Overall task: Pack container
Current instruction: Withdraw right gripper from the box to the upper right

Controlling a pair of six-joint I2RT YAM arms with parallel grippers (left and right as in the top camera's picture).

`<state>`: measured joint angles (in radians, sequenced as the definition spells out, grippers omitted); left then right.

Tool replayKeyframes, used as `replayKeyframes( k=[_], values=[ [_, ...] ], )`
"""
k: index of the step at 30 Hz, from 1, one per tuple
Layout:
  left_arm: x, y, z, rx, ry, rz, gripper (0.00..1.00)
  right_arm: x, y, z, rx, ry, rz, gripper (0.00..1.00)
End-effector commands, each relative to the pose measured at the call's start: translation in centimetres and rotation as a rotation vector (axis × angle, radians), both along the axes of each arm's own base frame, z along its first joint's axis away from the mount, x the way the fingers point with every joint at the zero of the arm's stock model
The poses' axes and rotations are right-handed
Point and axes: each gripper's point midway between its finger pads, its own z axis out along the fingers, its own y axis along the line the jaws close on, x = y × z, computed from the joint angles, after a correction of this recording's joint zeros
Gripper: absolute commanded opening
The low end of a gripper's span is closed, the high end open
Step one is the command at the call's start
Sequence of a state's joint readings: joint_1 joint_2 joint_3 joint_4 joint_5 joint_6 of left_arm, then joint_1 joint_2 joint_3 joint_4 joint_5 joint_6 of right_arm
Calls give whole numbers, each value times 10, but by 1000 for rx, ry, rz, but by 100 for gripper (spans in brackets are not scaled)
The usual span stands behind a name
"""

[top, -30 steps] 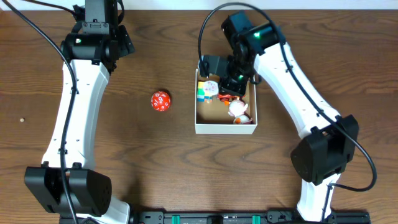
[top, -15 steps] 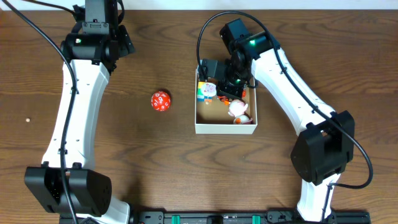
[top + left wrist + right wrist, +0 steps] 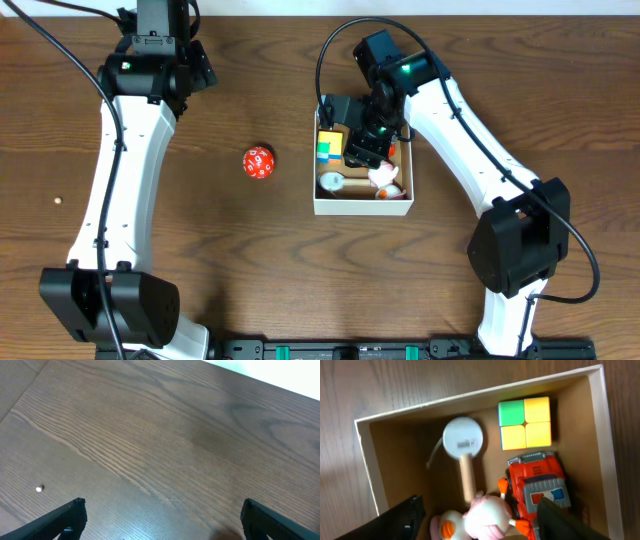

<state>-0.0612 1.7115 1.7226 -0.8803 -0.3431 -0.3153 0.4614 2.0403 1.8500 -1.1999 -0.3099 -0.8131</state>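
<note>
The container (image 3: 362,208) is a shallow white-walled box with a tan inside, at the table's middle right. In the right wrist view the container (image 3: 470,395) holds a yellow-green cube (image 3: 525,422), a white round disc on a wooden stick (image 3: 463,440), an orange toy truck (image 3: 540,485) and a pink-and-white plush toy (image 3: 480,517). My right gripper (image 3: 480,527) hangs open over the box, its jaws wide on either side of the plush and apart from it. A red die (image 3: 258,162) lies on the table left of the box. My left gripper (image 3: 162,525) is open over bare wood at the far left.
The left arm (image 3: 130,150) runs along the table's left side. A tiny white speck (image 3: 58,201) lies on the wood near it, also seen in the left wrist view as a speck (image 3: 39,488). The table's far edge (image 3: 280,377) is close ahead of the left gripper.
My right gripper opened and let go of the white disc on a stick, which now lies in the box's near left corner. The left arm has not moved.
</note>
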Motion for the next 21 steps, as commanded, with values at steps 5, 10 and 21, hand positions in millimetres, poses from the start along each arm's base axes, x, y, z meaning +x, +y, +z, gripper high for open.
replayKeyframes(
  k=[5,10,21],
  values=[
    [0,2,-7,4,16,12,98,41,-11,28,-48,-184,-191,79],
    [0,2,-7,4,16,12,98,102,-84,75,-227,-443,-634,99],
    [0,2,-7,4,16,12,98,133,-249,114,-231,-483,-1245,99]
  ],
)
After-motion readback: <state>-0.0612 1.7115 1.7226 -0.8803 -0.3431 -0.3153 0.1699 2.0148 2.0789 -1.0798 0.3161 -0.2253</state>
